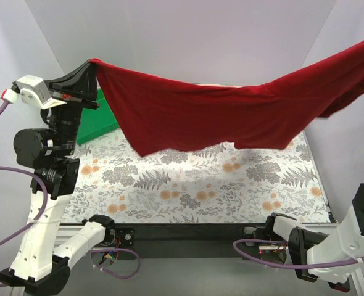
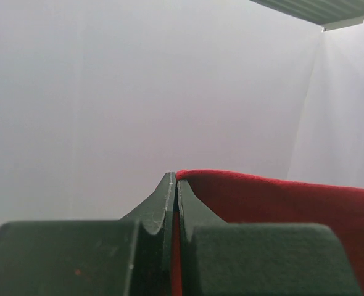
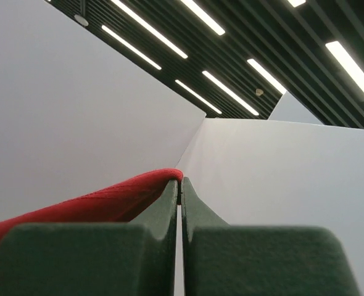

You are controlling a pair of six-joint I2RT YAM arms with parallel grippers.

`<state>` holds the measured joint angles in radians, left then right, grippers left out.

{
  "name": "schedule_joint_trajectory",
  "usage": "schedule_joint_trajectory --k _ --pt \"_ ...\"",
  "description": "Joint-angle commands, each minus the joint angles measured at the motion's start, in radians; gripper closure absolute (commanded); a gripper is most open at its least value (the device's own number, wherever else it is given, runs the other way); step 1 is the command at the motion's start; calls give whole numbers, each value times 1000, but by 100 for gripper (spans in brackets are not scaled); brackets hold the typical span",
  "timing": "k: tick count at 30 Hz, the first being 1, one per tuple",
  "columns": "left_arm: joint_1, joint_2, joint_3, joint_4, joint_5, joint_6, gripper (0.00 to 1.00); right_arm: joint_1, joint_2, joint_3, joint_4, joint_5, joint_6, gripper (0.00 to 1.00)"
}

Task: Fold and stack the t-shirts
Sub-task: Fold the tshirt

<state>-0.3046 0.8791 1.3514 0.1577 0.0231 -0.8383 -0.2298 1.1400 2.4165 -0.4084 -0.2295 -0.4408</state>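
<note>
A dark red t-shirt [image 1: 219,114] hangs stretched in the air across the table, sagging in the middle. My left gripper [image 1: 94,61] is raised at the upper left and is shut on one corner of the shirt. In the left wrist view the jaws [image 2: 174,185] pinch red cloth [image 2: 281,203] that runs off to the right. My right gripper is out of the top view past the upper right edge. In the right wrist view it [image 3: 180,185] is shut on the shirt's edge [image 3: 102,203], which drapes to the left.
A green plastic tray [image 1: 102,117] lies at the back left of the table, partly behind the left arm and the shirt. A floral cloth [image 1: 200,185] covers the table. White walls [image 1: 194,37] enclose the back and sides.
</note>
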Motion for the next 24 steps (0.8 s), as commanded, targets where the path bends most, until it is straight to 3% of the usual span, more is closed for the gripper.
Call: schedule_joint_trajectory --k 1,10,16,21,24 --pt "4 49 3 -21 -46 34 100 -6 69 -23 29 67 28 99" --pt "5 250 -107 54 -189 99 100 -6 153 -248 48 -10 28 99" --pt "5 503 -130 127 -225 110 100 -3 133 -684 137 -163 2 99" --pt "9 740 -71 152 -203 111 100 15 176 -1035 284 -182 -32 99" --pt "9 895 -9 149 -178 96 100 38 248 -1131 426 -174 -42 99"
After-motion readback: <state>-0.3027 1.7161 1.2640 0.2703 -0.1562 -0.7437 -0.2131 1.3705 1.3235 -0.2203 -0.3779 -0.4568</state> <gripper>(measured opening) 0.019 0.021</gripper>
